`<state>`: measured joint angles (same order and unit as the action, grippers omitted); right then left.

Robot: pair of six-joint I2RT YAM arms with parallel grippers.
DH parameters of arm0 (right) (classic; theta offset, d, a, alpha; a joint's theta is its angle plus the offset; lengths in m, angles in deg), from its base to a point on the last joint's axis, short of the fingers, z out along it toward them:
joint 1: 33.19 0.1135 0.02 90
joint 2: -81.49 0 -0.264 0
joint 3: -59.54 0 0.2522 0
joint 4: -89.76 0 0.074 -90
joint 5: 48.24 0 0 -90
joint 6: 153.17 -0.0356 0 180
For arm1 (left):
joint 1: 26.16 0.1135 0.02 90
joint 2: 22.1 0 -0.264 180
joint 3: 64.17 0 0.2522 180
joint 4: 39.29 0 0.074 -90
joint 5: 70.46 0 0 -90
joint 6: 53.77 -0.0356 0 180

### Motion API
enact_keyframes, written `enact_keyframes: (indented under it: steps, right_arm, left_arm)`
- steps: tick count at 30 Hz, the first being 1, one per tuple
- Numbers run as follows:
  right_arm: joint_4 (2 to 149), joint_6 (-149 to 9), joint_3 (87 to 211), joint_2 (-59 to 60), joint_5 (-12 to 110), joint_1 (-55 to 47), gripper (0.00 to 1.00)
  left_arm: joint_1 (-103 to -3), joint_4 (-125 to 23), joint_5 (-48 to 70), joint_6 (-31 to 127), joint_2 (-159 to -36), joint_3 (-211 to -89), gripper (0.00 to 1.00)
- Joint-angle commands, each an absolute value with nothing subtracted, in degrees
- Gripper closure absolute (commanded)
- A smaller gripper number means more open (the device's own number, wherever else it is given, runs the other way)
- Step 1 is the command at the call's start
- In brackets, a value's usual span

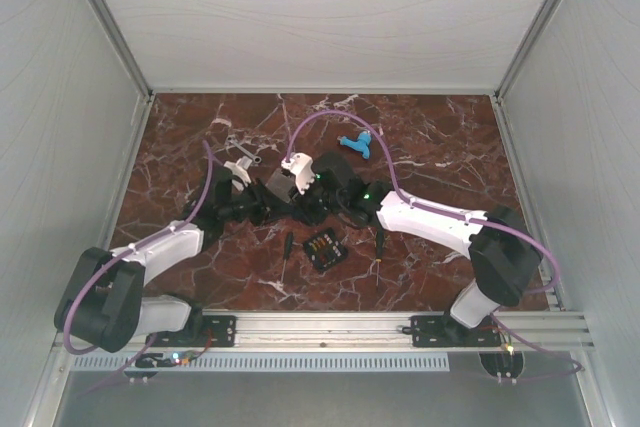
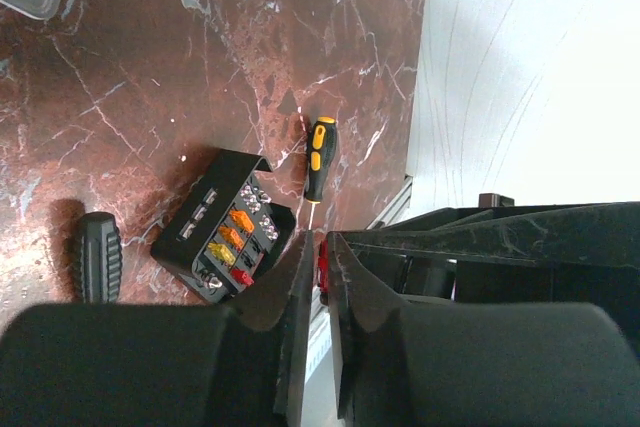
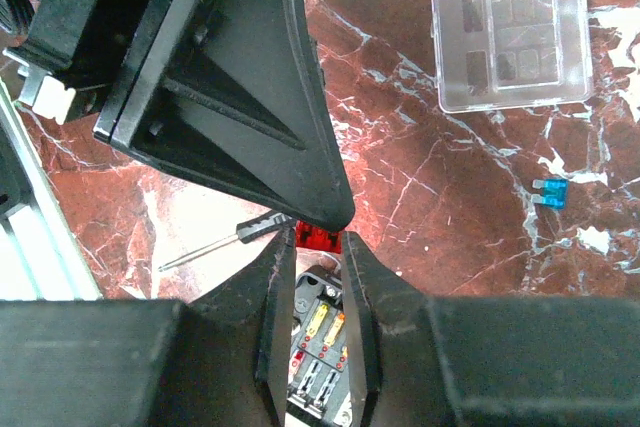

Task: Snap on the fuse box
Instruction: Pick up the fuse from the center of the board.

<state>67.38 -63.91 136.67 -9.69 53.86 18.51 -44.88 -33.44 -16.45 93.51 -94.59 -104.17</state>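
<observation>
The fuse box (image 1: 325, 247) sits uncovered on the near part of the bench (image 1: 200, 137), and above it the right fingers (image 3: 275, 297) pinch a red fuse (image 3: 318, 237) with the left fingers (image 2: 295, 287) narrow on it too — probably a hand-over for better seating — so the clear lid (image 3: 510, 37) waits farther back.

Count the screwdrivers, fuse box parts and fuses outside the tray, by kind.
Screwdrivers: 2
Fuse tray: 1
Clear lid: 1
Fuses outside the tray: 2 (blue fuse, red fuse)
Total: 6
</observation>
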Motion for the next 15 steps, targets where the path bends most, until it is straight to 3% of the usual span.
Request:
enact_keyframes:
  steps: [1, 2, 7, 15]
  right_arm:
    - [70.9, -65.1, 136.3, -8.3, 54.2, 18.8, 0.86]
    - [71.0, -65.3, 136.2, -8.3, 54.1, 18.7, 0.86]
    - [71.3, -67.0, 135.9, -7.9, 53.1, 18.6, 0.84]
    - [76.2, -75.8, 131.2, -2.0, 58.6, 14.8, 0.69]
  left_arm:
    - [-45.6, -30.8, -17.0, 94.0, -93.7, -104.0, 0.96]
    - [-45.7, -30.7, -17.0, 94.1, -93.6, -104.1, 1.00]
    - [-46.6, -30.4, -16.9, 94.3, -93.2, -104.5, 1.00]
    - [-46.7, -26.6, -14.3, 98.0, -89.5, -102.2, 1.00]
